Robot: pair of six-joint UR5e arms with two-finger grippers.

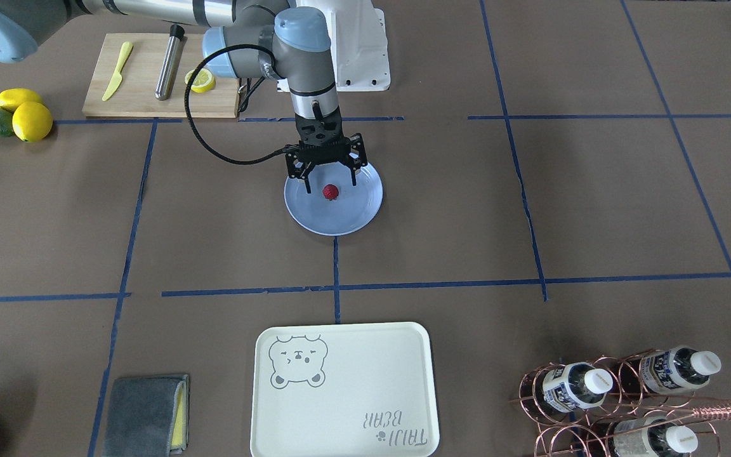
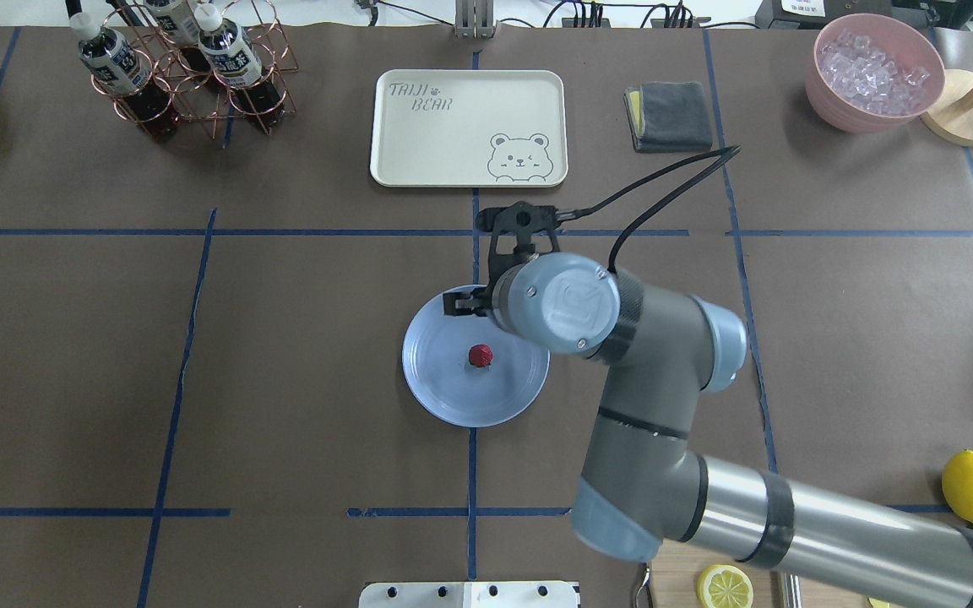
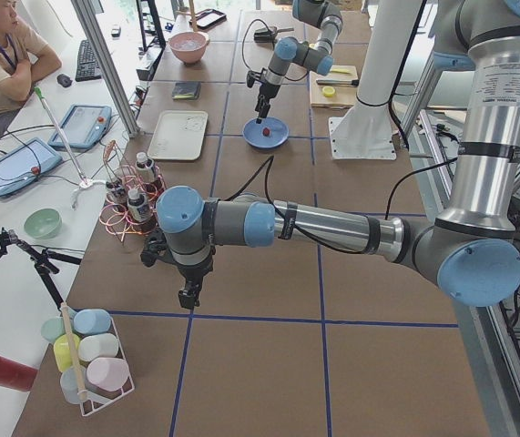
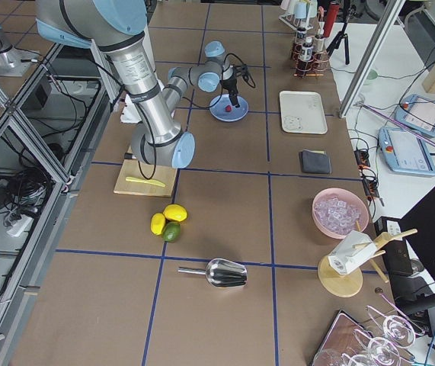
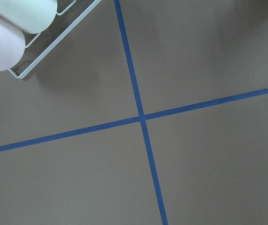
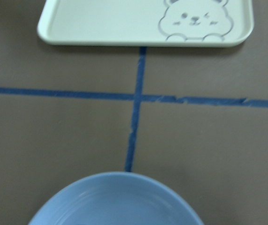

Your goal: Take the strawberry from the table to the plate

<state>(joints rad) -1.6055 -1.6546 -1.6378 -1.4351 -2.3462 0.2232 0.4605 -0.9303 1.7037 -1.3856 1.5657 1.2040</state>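
The strawberry (image 1: 330, 191) lies near the middle of the light-blue plate (image 1: 334, 223), which sits on the brown surface (image 1: 530, 209) over a blue tape line. The right gripper (image 1: 330, 185) hangs over the plate, pointing down, jaws apart and holding nothing. In the front view the berry shows between the two fingertips, and the side views place the gripper above it, clear of the fruit.

The right wrist camera catches only the plate's far rim, the tape cross beyond it and the edge of the bear tray (image 6: 143, 23). That tray lies well apart from the plate, across the tape line.

Along the surface on the robot's left, the left gripper (image 3: 188, 299) hovers well above bare brown paper near a wire rack (image 3: 96, 364) of pastel cups. It shows only in the side view, so whether its jaws are apart or together cannot be told.

On the robot's right a cutting board (image 1: 143, 95) carries a yellow knife (image 1: 116, 71) and a lemon slice (image 1: 201, 80) — two lemons (image 1: 30, 120) rest just beyond it.
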